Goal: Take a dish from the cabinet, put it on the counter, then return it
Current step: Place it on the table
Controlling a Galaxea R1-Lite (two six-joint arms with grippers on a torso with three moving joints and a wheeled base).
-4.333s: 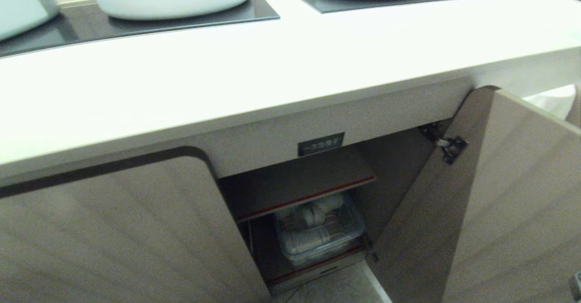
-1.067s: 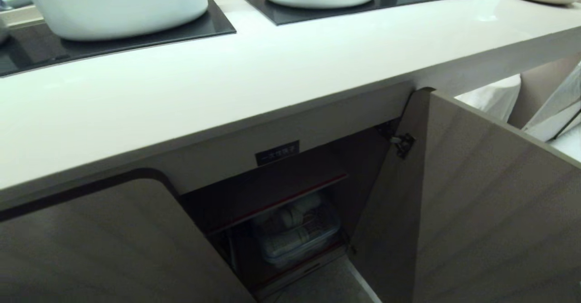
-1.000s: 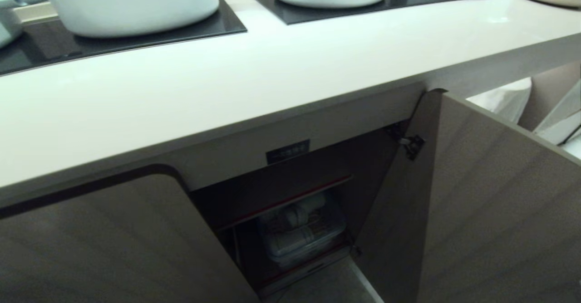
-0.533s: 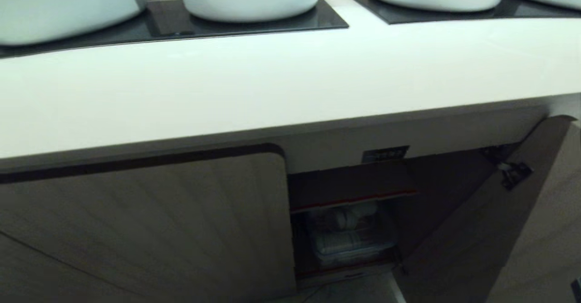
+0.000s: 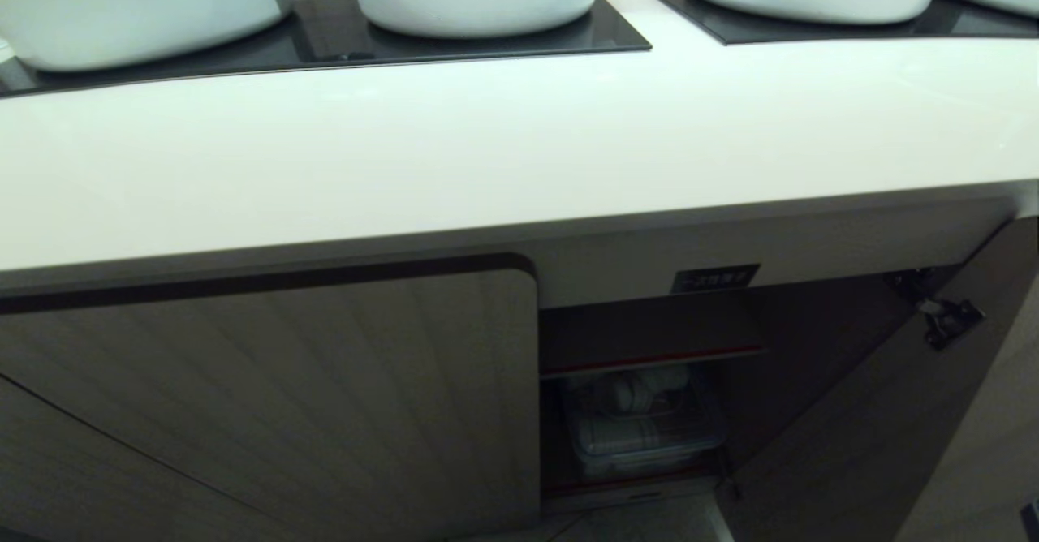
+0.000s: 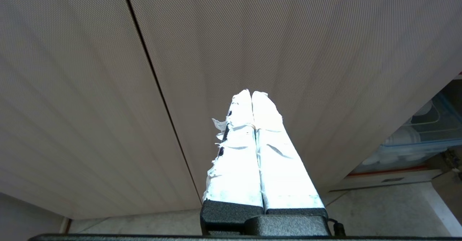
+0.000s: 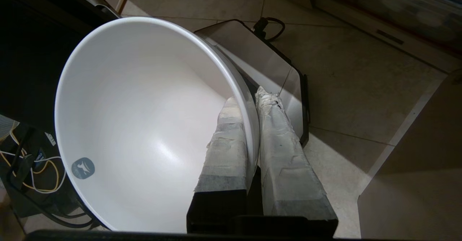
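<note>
The fairly large white ceramic bowl (image 7: 144, 125) is held low over the floor, its rim pinched by the right tool (image 7: 252, 100), one finger inside, one outside. Judged rigid, glazed, slippery and breakable; the rim grip suits it. Left tool (image 6: 251, 93) is clenched, empty, facing the beige ribbed cabinet door (image 6: 288, 35).

The head view looks forward and down across the table (image 5: 519, 144) onto the cabinet (image 5: 268, 396) front. The left wrist view sits close to the ribbed door, facing it along its fingers (image 6: 252, 125). Both share the clear box (image 5: 641, 432) inside. The right wrist view faces down toward the floor (image 7: 361, 75).
</note>
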